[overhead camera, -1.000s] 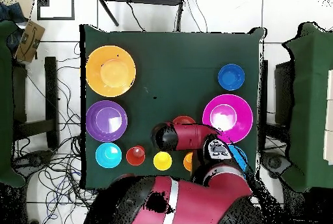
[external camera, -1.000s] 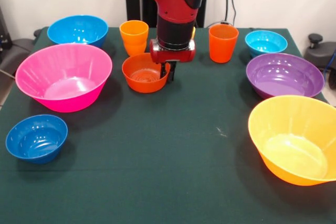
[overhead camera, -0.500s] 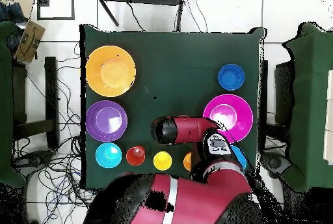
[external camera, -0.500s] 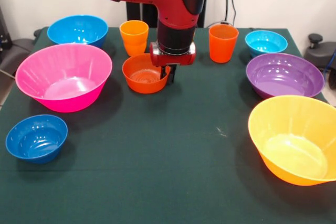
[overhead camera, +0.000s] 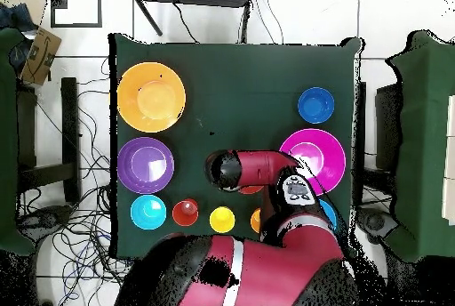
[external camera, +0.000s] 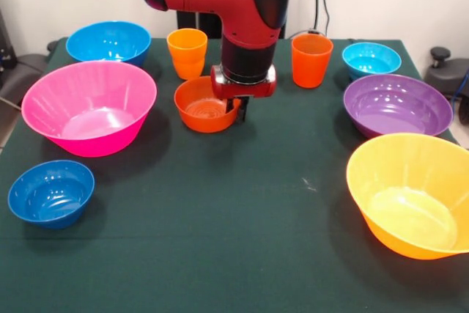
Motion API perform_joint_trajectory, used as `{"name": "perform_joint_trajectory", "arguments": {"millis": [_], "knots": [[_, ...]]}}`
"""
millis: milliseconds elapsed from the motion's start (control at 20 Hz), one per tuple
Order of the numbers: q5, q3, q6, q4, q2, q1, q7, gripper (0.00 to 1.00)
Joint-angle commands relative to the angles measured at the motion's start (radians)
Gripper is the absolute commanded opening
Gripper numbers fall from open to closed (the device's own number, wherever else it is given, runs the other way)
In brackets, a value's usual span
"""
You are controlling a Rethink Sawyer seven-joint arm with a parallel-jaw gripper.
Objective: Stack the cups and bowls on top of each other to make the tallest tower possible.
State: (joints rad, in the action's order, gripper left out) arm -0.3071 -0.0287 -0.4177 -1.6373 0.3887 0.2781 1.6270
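Small glossy orange-red plastic bowl (external camera: 206,104) on dark green surface (external camera: 242,218), mid-rear. Claw (external camera: 239,106) astride its right rim; closure: cannot tell. Bowl likely light, stiff, slippery; thin rim best hold.

Red arm (external camera: 242,5) reaches straight down; end effector (external camera: 238,104) points at the table
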Motion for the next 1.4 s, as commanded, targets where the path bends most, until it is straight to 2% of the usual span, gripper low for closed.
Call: {"name": "perform_joint_trajectory", "arguments": {"millis": [50, 850, 1400], "knots": [[0.037, -0.203, 0.141, 0.172, -0.108, -0.005, 0.067, 0.0], [0.06, -0.208, 0.143, 0.198, -0.086, -0.031, 0.088, 0.0], [0.078, -0.2, 0.103, 0.267, -0.1, -0.07, 0.104, 0.0]]}}
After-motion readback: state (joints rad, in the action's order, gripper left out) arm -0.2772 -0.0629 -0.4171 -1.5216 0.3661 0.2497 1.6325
